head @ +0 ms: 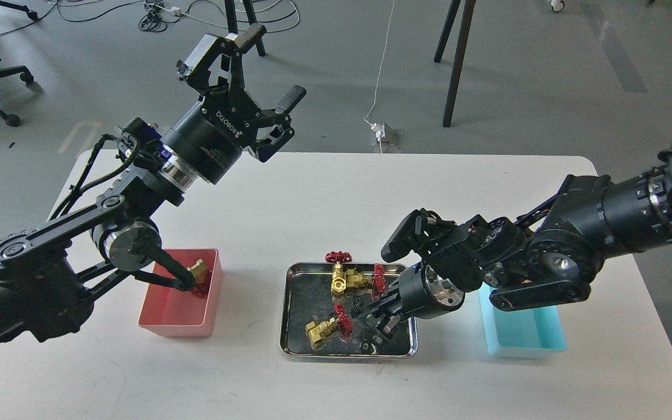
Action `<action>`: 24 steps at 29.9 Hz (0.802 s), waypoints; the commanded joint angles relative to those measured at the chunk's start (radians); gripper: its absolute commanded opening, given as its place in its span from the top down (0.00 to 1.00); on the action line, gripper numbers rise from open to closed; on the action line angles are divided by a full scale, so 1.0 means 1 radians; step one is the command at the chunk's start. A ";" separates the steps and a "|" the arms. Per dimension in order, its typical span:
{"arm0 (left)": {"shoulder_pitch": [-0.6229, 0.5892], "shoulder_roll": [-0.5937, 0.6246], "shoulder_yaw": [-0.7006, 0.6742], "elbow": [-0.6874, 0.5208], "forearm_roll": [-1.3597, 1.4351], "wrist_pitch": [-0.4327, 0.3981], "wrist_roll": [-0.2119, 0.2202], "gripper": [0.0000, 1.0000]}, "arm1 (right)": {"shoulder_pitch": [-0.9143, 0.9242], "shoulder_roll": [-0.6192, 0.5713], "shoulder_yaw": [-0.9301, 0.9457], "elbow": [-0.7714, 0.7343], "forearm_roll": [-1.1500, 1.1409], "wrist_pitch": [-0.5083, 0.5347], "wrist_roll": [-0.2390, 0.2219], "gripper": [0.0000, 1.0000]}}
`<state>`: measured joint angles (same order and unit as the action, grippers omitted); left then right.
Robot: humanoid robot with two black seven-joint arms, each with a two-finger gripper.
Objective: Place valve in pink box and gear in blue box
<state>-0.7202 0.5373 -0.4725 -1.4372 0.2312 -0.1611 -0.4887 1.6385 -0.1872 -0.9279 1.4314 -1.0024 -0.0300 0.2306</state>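
A brass valve (198, 273) with a red handwheel lies in the pink box (175, 318) at the left. The steel tray (288, 303) holds three more valves, two at the back (347, 281) and one at the front (319, 331). A red handwheel (338, 256) shows at its rear rim. A tiny black gear (357, 304) lies mid-tray. My right gripper (380, 318) hangs over the tray's right side next to that gear. Its dark fingers cannot be told apart. The blue box (525, 338) sits right of the tray, partly under my right arm. My left gripper (263, 67) is open, empty and raised high over the table's back left.
My left arm's elbow and linkage (132, 248) hang over the pink box's rear edge. My right forearm (546, 262) crosses above the blue box. A small dark reflection (365, 346) lies at the tray's front. Chair and stand legs are on the floor behind the table.
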 commanded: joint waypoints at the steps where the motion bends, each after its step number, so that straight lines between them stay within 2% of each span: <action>1: -0.001 -0.008 0.000 0.000 0.000 0.000 0.000 0.01 | 0.040 -0.162 0.000 0.055 -0.048 0.001 0.001 0.80; 7: -0.001 -0.016 0.000 -0.002 0.000 0.000 0.000 0.01 | 0.069 -0.486 0.000 0.102 -0.156 0.013 0.001 0.80; 11: -0.001 -0.025 0.000 -0.002 0.000 0.000 0.000 0.01 | 0.026 -0.668 -0.017 0.113 -0.272 0.022 -0.001 0.80; 15: -0.001 -0.059 0.002 0.007 0.000 0.002 0.000 0.01 | -0.087 -0.695 0.007 0.113 -0.291 0.021 -0.005 0.78; 18: -0.001 -0.077 0.002 0.014 0.002 0.000 0.000 0.01 | -0.112 -0.696 0.017 0.112 -0.289 0.019 -0.008 0.71; 19: -0.002 -0.077 0.003 0.014 0.002 0.000 0.000 0.01 | -0.115 -0.696 0.017 0.110 -0.289 0.019 -0.008 0.68; 22: -0.002 -0.074 0.000 0.015 0.031 0.000 0.000 0.01 | -0.117 -0.696 0.023 0.106 -0.275 0.015 -0.008 0.41; 24: -0.002 -0.074 0.000 0.020 0.036 0.000 0.000 0.01 | -0.118 -0.695 0.027 0.103 -0.246 0.010 -0.010 0.06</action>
<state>-0.7218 0.4625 -0.4706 -1.4224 0.2542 -0.1603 -0.4887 1.5228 -0.8833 -0.9067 1.5386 -1.2808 -0.0145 0.2222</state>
